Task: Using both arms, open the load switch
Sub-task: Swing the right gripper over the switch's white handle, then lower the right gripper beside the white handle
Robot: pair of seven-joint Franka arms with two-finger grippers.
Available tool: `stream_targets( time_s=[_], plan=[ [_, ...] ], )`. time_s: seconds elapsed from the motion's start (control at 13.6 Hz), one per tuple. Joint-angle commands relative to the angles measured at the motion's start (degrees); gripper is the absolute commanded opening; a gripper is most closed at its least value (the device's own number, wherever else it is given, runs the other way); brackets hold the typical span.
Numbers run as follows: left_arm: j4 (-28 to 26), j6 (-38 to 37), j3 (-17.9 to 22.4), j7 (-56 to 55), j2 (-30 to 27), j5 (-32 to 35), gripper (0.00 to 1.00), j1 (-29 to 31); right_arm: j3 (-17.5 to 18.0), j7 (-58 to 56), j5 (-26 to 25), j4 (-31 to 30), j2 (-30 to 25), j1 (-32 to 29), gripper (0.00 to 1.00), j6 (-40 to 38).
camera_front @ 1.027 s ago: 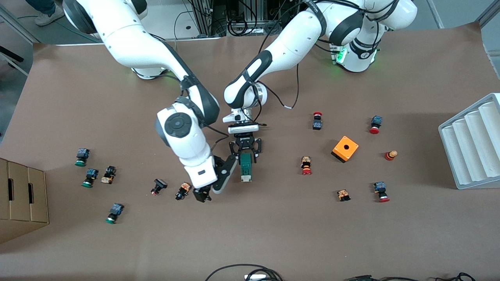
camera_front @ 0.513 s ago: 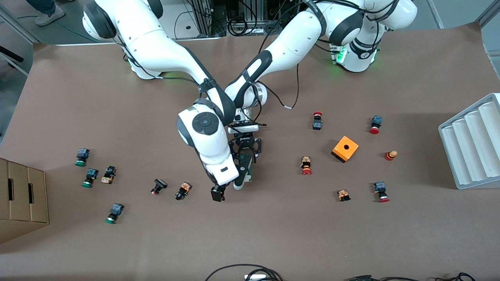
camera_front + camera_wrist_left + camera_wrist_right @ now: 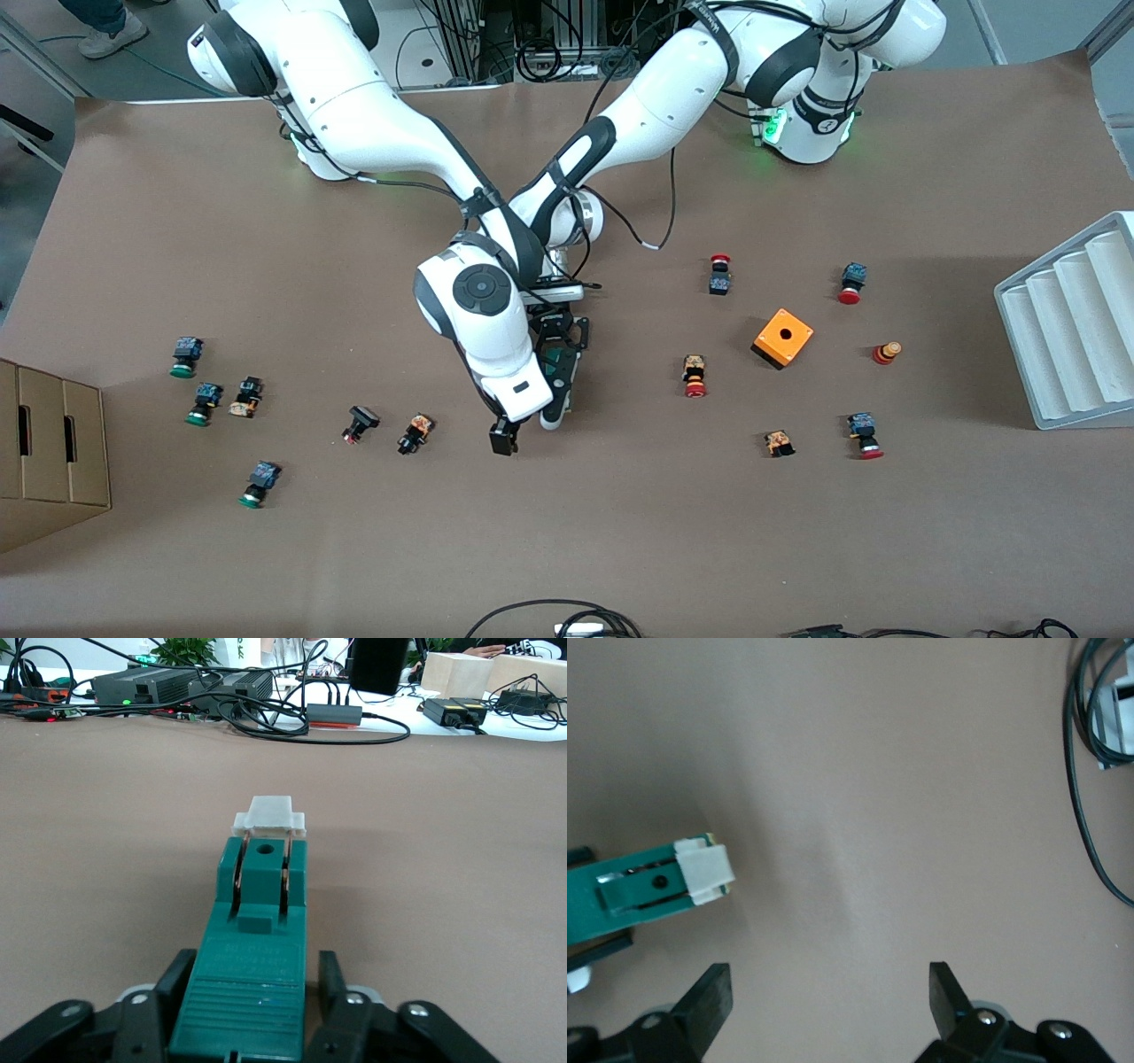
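The green load switch (image 3: 257,930) lies in the middle of the table with its white piece (image 3: 268,815) pointing away from my left gripper (image 3: 253,988), which is shut on the green body. In the front view only a sliver of the load switch (image 3: 557,361) shows, because the right arm's hand covers most of it. My right gripper (image 3: 828,992) hangs open over bare table just off the white end, with nothing between its fingers. In the right wrist view the load switch (image 3: 651,881) shows beside one finger.
Push-buttons (image 3: 415,433) (image 3: 359,423) lie toward the right arm's end, and another push-button (image 3: 694,376) and an orange box (image 3: 783,338) toward the left arm's end. A grey rack (image 3: 1072,323) and a cardboard box (image 3: 49,443) stand at the table's ends.
The right arm has swung toward the left arm's end, bringing its open gripper down beside the switch's white end. The left gripper still holds the switch.
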Motion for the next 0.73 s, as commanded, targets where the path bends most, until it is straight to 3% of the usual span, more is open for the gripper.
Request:
stream_targets(
  time_s=[0.0, 0.66],
  plan=[
    [1.7, 0.4, 0.2, -0.4, 2.3, 1.1, 0.57, -1.1, -0.4, -0.9, 1.7, 1.9, 1.1, 0.9, 0.96, -0.5],
    [1.8, -0.1, 0.2, -0.6, 3.7, 1.2, 0.6, -2.0, -0.5, -0.6, 4.5, 1.8, 3.1, 2.4, 0.97, 0.0]
  ],
)
